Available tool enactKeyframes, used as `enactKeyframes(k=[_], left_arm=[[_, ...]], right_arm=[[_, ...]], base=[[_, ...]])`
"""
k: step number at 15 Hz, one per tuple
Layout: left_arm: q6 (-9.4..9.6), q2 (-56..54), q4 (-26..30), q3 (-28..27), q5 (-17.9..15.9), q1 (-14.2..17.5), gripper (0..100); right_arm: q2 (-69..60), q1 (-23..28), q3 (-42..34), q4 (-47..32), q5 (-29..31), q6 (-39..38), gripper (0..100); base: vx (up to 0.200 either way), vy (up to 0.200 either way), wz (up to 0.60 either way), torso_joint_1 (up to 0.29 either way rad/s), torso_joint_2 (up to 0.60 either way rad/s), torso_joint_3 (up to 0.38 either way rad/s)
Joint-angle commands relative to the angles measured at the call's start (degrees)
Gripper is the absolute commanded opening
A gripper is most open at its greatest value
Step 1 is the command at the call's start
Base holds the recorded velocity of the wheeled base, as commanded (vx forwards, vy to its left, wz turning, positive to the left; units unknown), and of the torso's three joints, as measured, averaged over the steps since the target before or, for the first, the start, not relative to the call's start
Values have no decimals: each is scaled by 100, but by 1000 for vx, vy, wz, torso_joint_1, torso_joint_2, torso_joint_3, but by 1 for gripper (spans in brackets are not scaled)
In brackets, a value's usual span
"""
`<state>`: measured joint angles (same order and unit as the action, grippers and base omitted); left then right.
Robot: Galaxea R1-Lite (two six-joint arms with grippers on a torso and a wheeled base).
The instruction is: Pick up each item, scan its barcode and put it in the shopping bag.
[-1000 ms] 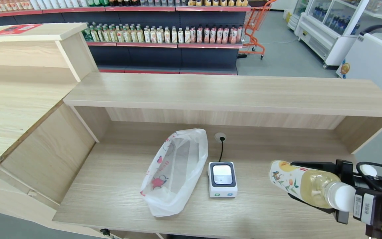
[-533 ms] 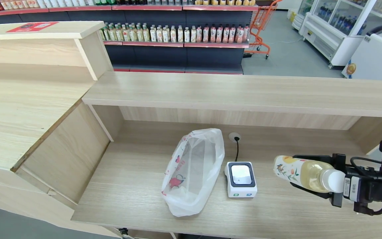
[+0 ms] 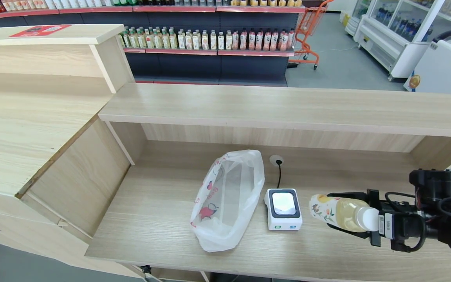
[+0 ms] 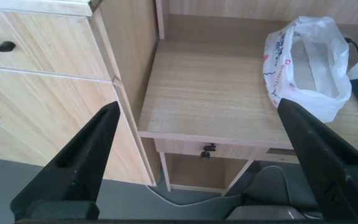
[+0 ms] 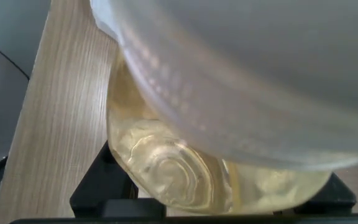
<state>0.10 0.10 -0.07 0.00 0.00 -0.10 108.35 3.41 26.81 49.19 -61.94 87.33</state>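
Counter (image 3: 163, 219): light wood, lower desk under a raised ledge. Bag (image 3: 227, 199) lies on the desk near centre, white plastic with red print, mouth open upward; it also shows in the left wrist view (image 4: 306, 59). Can't tell if anything is inside. Right gripper (image 3: 345, 213) comes in from the desk's right side, clamped on the bottle (image 3: 337, 212). The bottle is held sideways, white cap toward the wrist and base pointing at the scanner (image 3: 283, 209). Its base is just right of the scanner, not touching. Yellowish drink, floral label. Scanner sits flat just right of the bag, window up, with a black cable (image 3: 278, 176) running back to a desk grommet. Left gripper (image 4: 199, 106) hangs off the desk's near-left corner by the drawers (image 4: 36, 81), jaws spread wide, holding nothing.
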Motion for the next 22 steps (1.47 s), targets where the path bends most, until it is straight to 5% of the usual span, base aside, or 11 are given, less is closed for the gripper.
enactKeyframes(k=[1, 13, 22], left_arm=[[-1, -1, -1, 0, 0, 1, 100], [-1, -1, -1, 0, 0, 1, 100], [-1, -1, -1, 0, 0, 1, 100]], right_arm=[[503, -218, 431, -41, -64, 179, 0], [2085, -939, 2294, -164, -196, 1023, 0], [2252, -992, 2505, -155, -178, 1181, 0]], base=[[0, 0, 0, 0, 0, 0], [0, 0, 0, 0, 0, 0], [0, 0, 0, 0, 0, 0]])
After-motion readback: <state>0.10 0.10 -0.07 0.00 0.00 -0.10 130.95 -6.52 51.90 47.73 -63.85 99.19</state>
